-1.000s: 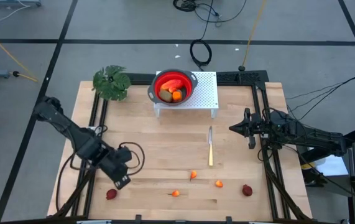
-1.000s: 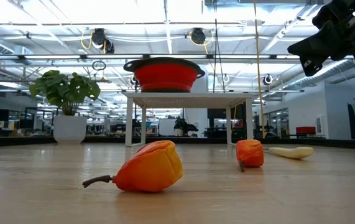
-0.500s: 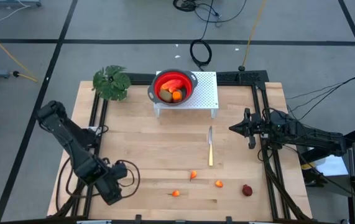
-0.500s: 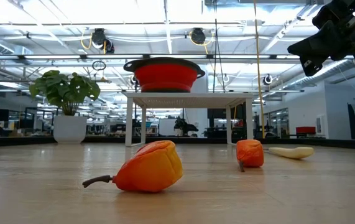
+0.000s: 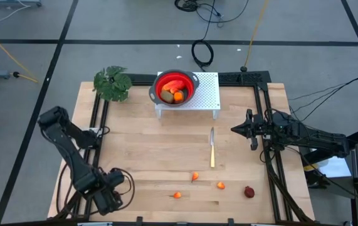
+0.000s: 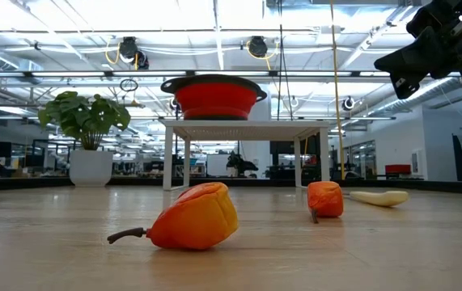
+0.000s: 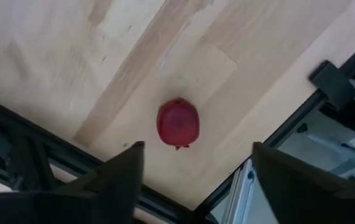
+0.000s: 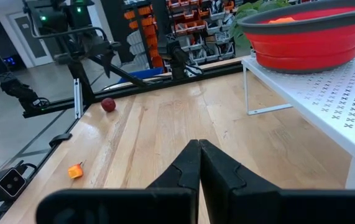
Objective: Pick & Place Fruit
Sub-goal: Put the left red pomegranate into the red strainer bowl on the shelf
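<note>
A dark-red fruit [image 7: 178, 123] lies on the wooden table near its front left corner. My left gripper [image 7: 196, 167] hangs above it, pointing down, open, with a finger on either side and clear of it. In the high view that gripper [image 5: 108, 199] covers the fruit. Three small orange fruits [image 5: 195, 176] [image 5: 220, 185] [image 5: 177, 195] and another dark-red one [image 5: 249, 192] lie along the front of the table. My right gripper [image 5: 235, 130] waits shut and level at the table's right side.
A red bowl [image 5: 176, 86] with fruit in it stands on a white perforated rack [image 5: 207, 94] at the back. A slim knife [image 5: 212, 148] lies mid-table. A leafy plant [image 5: 112, 83] stands back left. Black frame rails [image 7: 34, 155] run beside the fruit.
My left gripper has gone toward the table's near left corner and down. It now stands over the dark-red fruit, which showed beside it a second ago and has stayed where it was.
</note>
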### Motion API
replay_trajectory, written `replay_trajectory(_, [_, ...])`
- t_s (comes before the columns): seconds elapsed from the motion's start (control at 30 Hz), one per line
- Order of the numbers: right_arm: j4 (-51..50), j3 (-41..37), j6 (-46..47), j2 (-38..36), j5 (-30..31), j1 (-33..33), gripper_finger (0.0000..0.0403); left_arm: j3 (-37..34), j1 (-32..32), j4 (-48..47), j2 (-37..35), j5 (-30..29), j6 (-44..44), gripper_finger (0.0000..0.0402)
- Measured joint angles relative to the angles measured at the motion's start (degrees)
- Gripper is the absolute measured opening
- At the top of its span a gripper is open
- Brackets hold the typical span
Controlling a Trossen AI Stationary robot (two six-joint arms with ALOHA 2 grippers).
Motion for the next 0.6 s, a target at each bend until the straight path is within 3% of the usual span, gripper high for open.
replay_trajectory(0.27, [0.0, 0.0, 0.0, 0.0, 0.0, 0.0, 0.0, 0.0, -1.3, 0.2, 2.5, 1.8, -3.3, 0.0391])
replay_trajectory(0.6, [0.0, 0.0, 0.0, 0.0, 0.0, 0.0, 0.0, 0.0, -1.4, 0.4, 5.9, 2.9, -3.5, 0.0391])
